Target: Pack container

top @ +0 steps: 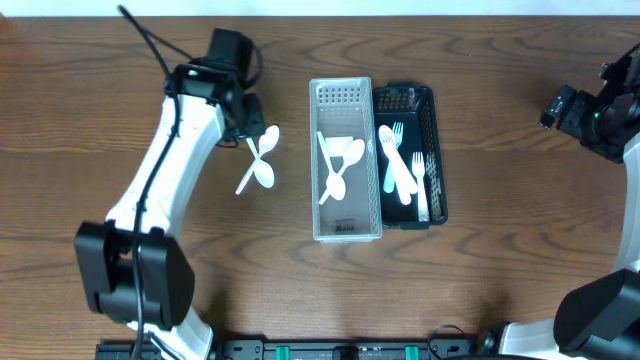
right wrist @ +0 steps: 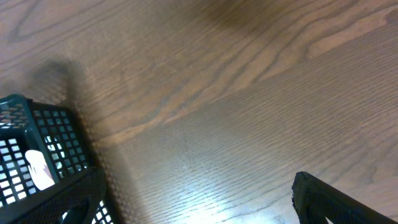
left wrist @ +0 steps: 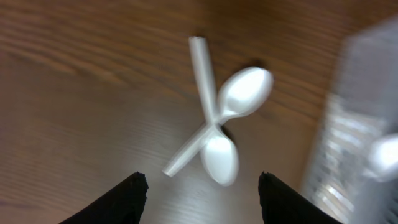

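Observation:
Two white plastic spoons (top: pixel 259 160) lie crossed on the wooden table, left of the clear container (top: pixel 345 230). They also show in the left wrist view (left wrist: pixel 219 124). My left gripper (top: pixel 243 118) is open and empty, just above and left of the spoons; its fingertips (left wrist: pixel 202 193) flank them. The clear container holds several white spoons (top: pixel 338 160). The black mesh basket (top: pixel 436 150) beside it holds white forks (top: pixel 400 165). My right gripper (top: pixel 560 105) is open and empty at the far right, away from the containers, over bare table (right wrist: pixel 199 199).
The black basket's corner (right wrist: pixel 37 155) shows at the left of the right wrist view. The clear container's blurred edge (left wrist: pixel 360 124) is at the right of the left wrist view. A black cable (top: pixel 150 45) runs at the back left.

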